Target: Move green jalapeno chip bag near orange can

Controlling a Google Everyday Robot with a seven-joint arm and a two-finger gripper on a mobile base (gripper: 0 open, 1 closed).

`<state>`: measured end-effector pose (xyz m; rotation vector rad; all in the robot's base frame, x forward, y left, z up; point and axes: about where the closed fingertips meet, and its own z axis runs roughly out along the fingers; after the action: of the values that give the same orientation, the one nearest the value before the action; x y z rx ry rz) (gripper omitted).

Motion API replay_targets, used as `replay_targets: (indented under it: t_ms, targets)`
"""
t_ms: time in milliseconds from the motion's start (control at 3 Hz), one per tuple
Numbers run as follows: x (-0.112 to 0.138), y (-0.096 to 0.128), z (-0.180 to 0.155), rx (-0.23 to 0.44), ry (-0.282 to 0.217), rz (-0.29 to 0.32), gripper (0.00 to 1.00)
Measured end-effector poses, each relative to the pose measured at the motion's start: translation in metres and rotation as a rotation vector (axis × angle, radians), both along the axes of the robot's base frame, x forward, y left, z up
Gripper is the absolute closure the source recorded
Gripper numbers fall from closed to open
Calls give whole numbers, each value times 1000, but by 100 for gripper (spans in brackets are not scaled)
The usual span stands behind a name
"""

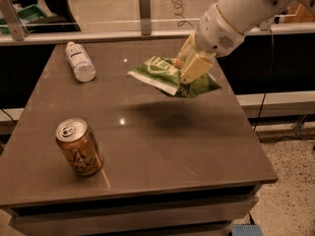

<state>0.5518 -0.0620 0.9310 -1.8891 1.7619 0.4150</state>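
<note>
The green jalapeno chip bag (162, 75) is a crinkled light-green foil bag with white lettering. It hangs in the air above the right middle of the table, casting a shadow below. My gripper (189, 65) is shut on the bag's right part, with the cream fingers (196, 68) clamped over it. The orange can (78, 147) stands upright near the table's front left, well apart from the bag, silver pull-tab top showing.
A clear plastic water bottle (80, 61) lies on its side at the back left of the brown table (162, 146). A glass rail with metal posts (144, 5) runs behind the table. The table drops off to the right.
</note>
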Motion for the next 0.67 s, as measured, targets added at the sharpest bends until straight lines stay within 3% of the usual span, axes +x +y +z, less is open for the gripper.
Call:
replay_targets:
  t_ms: [333,667]
  targets:
    - [-59,27,0,69,79,37,100]
    - [-103,53,-1,123,138,69,100]
